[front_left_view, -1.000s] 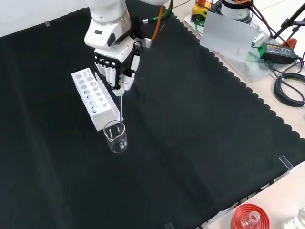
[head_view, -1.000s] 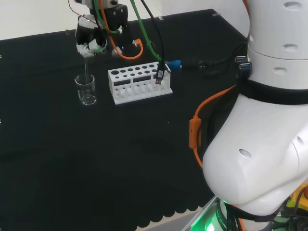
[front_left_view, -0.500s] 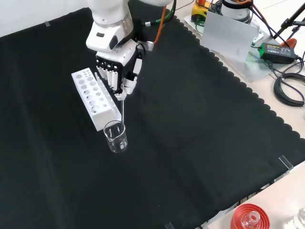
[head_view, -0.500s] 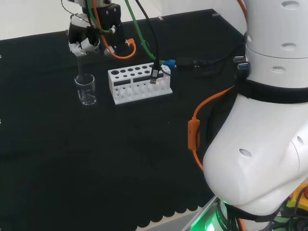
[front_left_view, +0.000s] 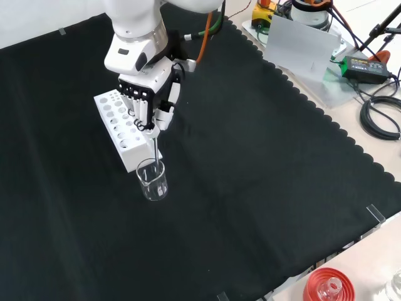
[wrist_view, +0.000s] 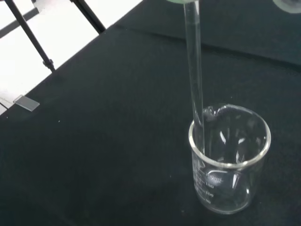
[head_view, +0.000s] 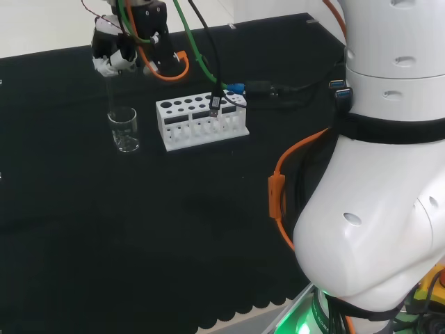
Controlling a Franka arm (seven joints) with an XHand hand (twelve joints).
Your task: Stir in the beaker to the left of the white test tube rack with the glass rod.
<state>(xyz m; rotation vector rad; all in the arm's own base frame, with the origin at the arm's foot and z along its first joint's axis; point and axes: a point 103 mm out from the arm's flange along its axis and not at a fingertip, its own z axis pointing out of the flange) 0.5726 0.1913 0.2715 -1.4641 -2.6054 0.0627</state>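
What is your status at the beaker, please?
Robot hand shut on glass rod. Rod tip inside beaker, beside rack. Nothing in the way.

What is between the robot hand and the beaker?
The glass rod: in the front view it runs down from the robot hand into the beaker. The wrist view shows its lower end inside the rim.

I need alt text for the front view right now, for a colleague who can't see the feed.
The hand grips a glass rod that reaches down into a clear beaker on the black cloth. A white test tube rack stands just behind the beaker, partly under the hand. The beaker looks empty.
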